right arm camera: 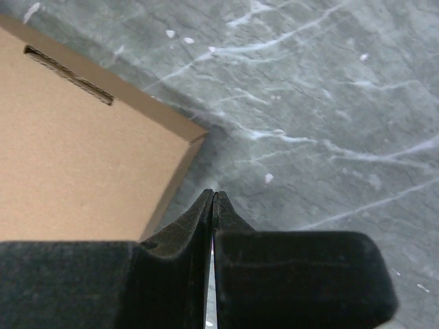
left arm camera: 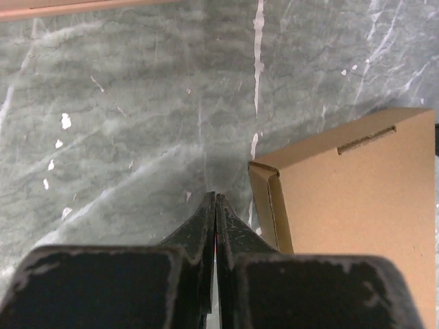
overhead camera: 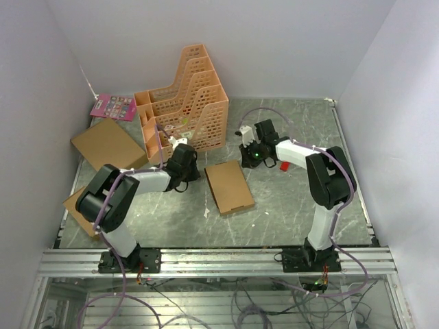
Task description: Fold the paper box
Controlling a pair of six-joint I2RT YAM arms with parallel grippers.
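The paper box [overhead camera: 230,187] lies flat and closed on the grey table, mid-way between the two arms. It is brown cardboard with a slot near one edge. My left gripper [overhead camera: 192,175] hangs just left of the box's far left corner, shut on nothing, apart from the cardboard. In the left wrist view its tips [left arm camera: 216,199] meet over bare table, with the paper box [left arm camera: 357,199] to their right. My right gripper [overhead camera: 248,159] is beyond the box's far right corner, also shut and empty. The right wrist view shows its tips [right arm camera: 212,195] beside the paper box [right arm camera: 75,164] corner.
An orange file rack [overhead camera: 185,103] stands behind the left gripper. A larger flat cardboard box [overhead camera: 108,142] and a pink card [overhead camera: 113,106] lie at the back left. A smaller cardboard box [overhead camera: 74,205] sits under the left arm's elbow. White walls enclose the table.
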